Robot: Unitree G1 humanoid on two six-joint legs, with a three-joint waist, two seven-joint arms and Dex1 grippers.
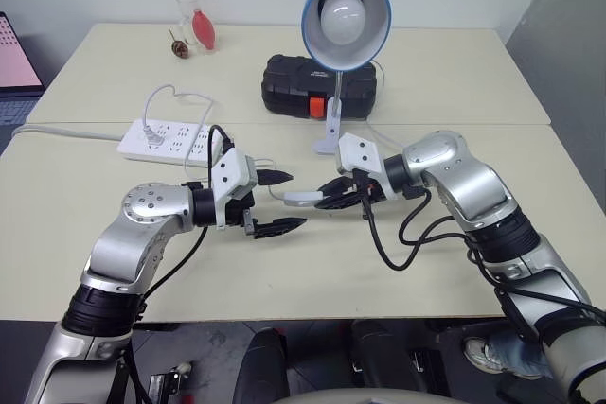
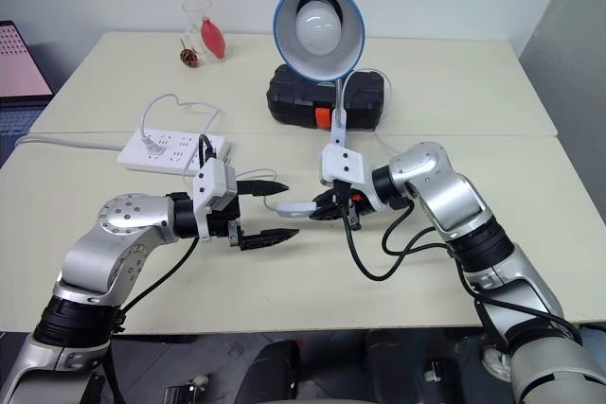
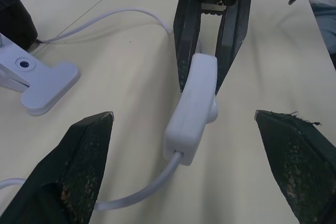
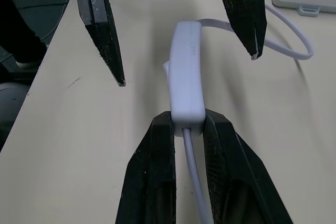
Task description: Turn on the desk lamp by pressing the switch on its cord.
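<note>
At the middle of the pale cream worktop (image 1: 284,272), just in front of the lamp's white base, the small white oblong inline switch (image 3: 191,103) is held lifted off the surface by the right pincer (image 4: 187,121), whose two black fingers are closed on one end of it. The thin white cord (image 3: 142,195) is seen leaving the free end of the switch and curving away over the worktop; another stretch runs back between the right pincer's fingers.

The left pincer (image 1: 280,202) is spread wide, its two black fingertips standing on either side of the switch's free end without touching it. A small raised button appears on one side face of the switch.

The desk lamp with the round blue-rimmed shade and large white bulb (image 1: 346,11) stands behind the two pincers, and the bulb looks unlit, so the task is judged not yet done. A white multi-socket power strip (image 1: 170,139) lies near the robot's left, and a black plastic case (image 1: 294,82) sits behind the lamp.

The step in hand is judged to be the lining-up of the left pincer around the switch. Next, the left fingers should be closed across the switch body so that one fingertip bears on the button, while the right grip is kept firm so the switch is not twisted or pushed away.
</note>
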